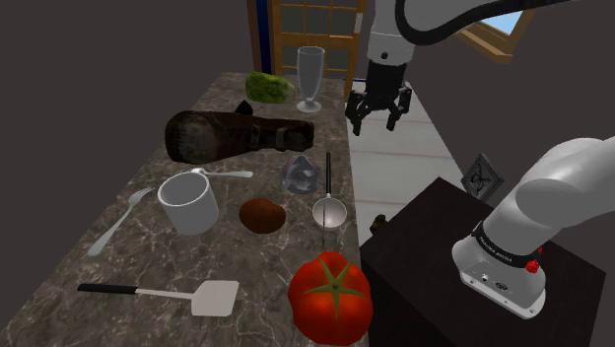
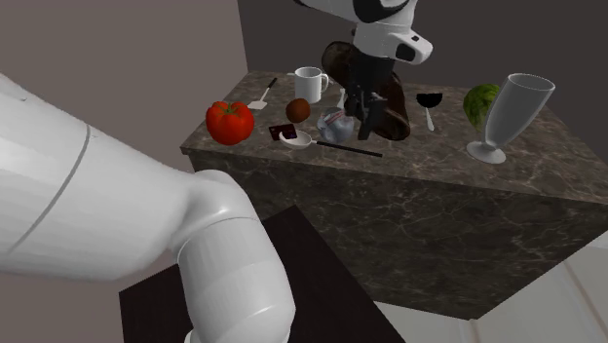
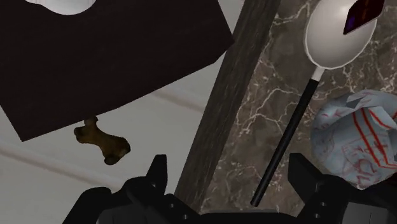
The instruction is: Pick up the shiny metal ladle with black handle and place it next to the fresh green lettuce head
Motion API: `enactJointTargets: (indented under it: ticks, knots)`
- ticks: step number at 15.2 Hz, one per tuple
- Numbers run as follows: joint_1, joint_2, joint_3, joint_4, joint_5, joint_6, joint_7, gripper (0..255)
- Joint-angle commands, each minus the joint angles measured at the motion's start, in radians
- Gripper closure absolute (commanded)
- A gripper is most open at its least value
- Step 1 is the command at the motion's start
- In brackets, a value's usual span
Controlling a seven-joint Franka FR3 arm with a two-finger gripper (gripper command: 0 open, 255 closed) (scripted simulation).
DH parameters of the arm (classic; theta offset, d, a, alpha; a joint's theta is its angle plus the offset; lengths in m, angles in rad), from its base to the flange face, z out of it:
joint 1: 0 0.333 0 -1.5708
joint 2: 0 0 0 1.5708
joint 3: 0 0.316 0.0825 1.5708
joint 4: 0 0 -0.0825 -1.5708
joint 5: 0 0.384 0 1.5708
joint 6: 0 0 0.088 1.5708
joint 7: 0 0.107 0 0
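Hovering wide open and empty, pincer [image 1: 375,125] above ladle [image 1: 328,208] handle

The veined marble counter [image 1: 168,260] is looking polished; the ladle [image 1: 328,210] is gleaming at its pale bowl, matt black along its handle.

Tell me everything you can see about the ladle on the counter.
The ladle has a small, round, shiny pale bowl and a thin, straight black handle. It lies flat on the dark marble counter, close to the edge that faces the stand. A crumpled pale object sits right beside the handle; whether they touch is unclear. The gripper hangs above the counter's edge near the handle's far end, jaws open, not holding it.
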State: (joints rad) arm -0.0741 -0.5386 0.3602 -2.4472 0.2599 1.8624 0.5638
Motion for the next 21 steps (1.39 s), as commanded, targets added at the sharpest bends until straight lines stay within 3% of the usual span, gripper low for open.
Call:
enactJointTargets:
  ticks: [1,5,10,17,21]
  knots:
    - [-0.014,0.066,0.046,0.0,0.013,0.07,0.088,0]
    - [-0.052,0.22,0.124,0.036,0.003,0.19,0.26,0]
    - [-0.093,0.429,0.193,0.105,-0.068,0.321,0.484,0]
    - [-0.087,0.491,0.204,0.059,-0.093,0.424,0.506,0]
    - [-0.087,0.496,0.205,0.056,-0.095,0.433,0.508,0]
